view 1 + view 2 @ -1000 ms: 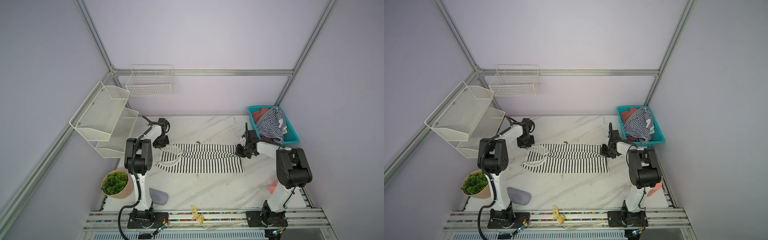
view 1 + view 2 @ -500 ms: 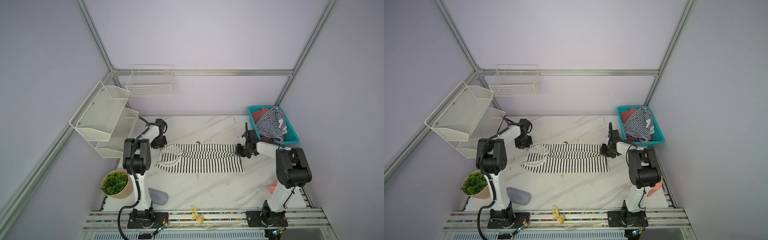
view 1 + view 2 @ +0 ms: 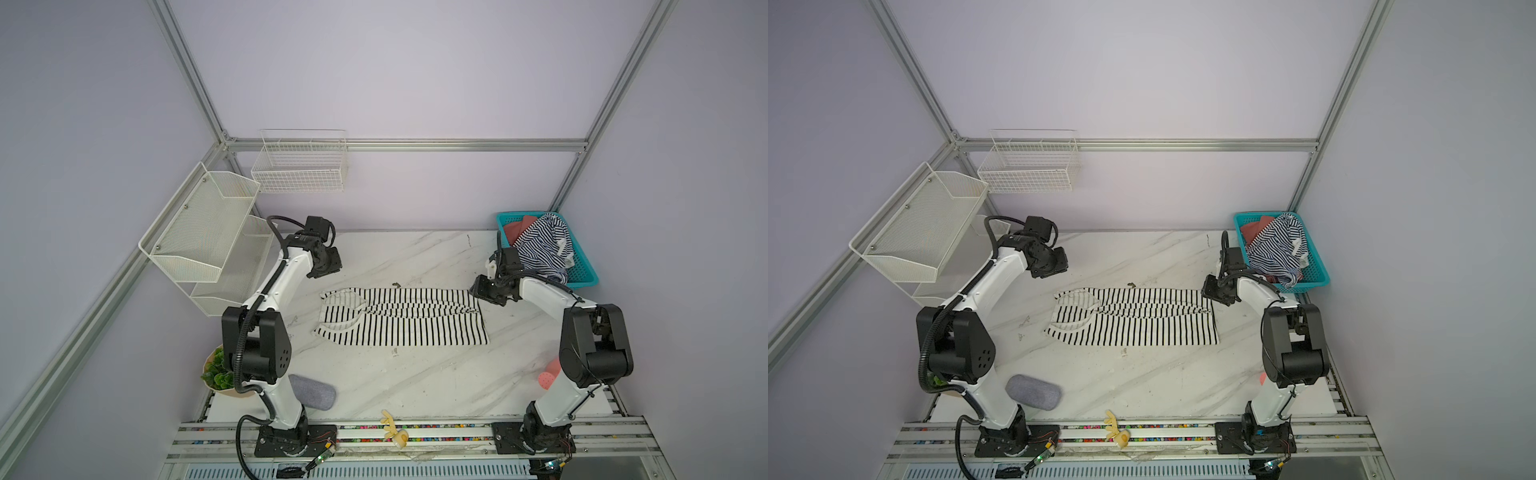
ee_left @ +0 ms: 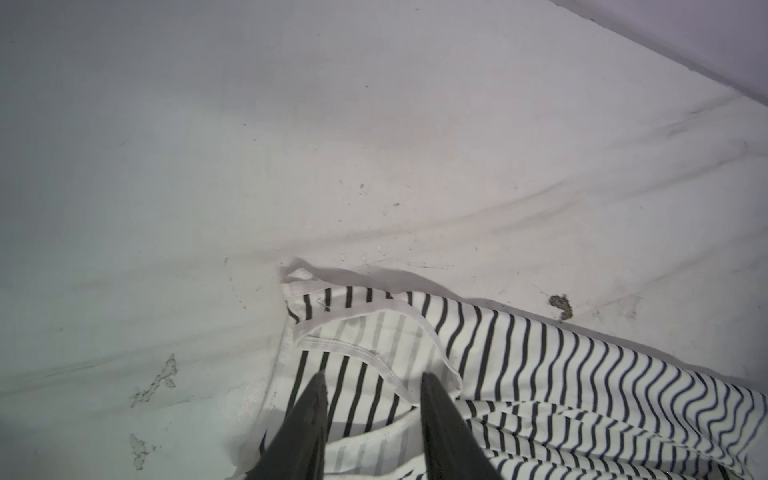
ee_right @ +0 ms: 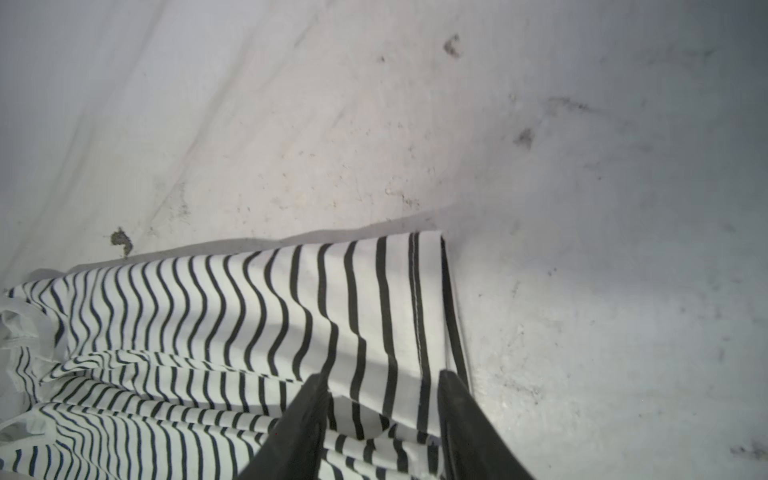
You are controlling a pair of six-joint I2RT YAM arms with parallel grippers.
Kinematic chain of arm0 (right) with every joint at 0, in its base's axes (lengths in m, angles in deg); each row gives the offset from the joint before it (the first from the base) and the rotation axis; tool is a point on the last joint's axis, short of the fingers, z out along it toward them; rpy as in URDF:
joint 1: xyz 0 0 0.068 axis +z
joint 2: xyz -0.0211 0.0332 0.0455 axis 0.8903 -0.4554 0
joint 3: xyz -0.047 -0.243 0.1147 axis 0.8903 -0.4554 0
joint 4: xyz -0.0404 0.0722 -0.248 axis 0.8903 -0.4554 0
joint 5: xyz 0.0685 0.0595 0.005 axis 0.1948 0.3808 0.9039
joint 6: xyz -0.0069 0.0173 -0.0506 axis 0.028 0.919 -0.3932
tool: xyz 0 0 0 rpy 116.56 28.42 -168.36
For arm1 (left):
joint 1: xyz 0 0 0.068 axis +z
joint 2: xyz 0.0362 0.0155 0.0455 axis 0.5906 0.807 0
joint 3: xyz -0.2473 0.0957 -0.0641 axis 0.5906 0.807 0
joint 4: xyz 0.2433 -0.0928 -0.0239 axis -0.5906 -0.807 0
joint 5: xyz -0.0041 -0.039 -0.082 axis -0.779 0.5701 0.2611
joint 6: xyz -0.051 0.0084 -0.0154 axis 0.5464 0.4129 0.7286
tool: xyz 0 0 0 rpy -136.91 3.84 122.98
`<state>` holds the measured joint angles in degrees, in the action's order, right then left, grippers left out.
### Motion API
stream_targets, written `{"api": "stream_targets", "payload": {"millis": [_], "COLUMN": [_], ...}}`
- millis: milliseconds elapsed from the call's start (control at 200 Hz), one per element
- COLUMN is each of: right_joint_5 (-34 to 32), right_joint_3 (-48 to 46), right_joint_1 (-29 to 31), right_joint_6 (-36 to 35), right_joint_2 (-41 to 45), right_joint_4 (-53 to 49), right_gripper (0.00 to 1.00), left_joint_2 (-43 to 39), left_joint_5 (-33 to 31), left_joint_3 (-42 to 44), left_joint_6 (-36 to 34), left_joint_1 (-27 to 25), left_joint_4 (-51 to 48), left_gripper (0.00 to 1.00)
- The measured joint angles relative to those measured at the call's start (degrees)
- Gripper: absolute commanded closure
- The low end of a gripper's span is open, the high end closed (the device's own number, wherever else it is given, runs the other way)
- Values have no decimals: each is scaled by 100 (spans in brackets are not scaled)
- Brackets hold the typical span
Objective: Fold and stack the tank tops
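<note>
On the table [image 3: 415, 386], left gripper [image 4: 374, 376] and right gripper [image 5: 383, 374] hover, jaws apart, gripping nothing, at either end of the white top [image 3: 407, 324]

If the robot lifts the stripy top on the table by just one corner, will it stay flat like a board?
Probably not. The stripy top looks like thin, soft cloth: its stripes ripple where it wrinkles, so it would likely droop and hang. It lies thin and flat on the table, so it is probably light. Pushed, it would likely bunch up rather than slide whole.

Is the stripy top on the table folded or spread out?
Partly folded: the white tank top has its far side doubled over.
</note>
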<state>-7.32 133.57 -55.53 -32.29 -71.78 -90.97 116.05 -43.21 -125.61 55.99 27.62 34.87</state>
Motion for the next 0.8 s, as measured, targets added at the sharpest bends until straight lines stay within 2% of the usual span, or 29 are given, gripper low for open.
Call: {"api": "stream_targets", "payload": {"millis": [60,190,315,490,630,805], "right_joint_5": [4,57,140,203,201,208], "right_joint_3": [90,184,310,435,483,525], "right_joint_1": [2,61,273,461,452,442], "right_joint_6": [4,9,4,-70,-179,-267], "right_joint_2": [50,2,-299,-881,-1239,-1349], "right_joint_4": [4,11,37,52,46,90], "right_gripper": [56,72,80,81,78,78], "left_joint_2": [76,448,933,1344,1460,1764], "left_joint_5": [136,417,614,684,688,693], "left_joint_3": [2,22,114,140,166,197], "left_joint_6": [11,66,144,168,260,306], "left_joint_1": [-214,-584,-741,-761,-763,-763], "left_joint_4": [26,107,229,275,415,525], "left_gripper": [62,64,65,67,69,70]}}
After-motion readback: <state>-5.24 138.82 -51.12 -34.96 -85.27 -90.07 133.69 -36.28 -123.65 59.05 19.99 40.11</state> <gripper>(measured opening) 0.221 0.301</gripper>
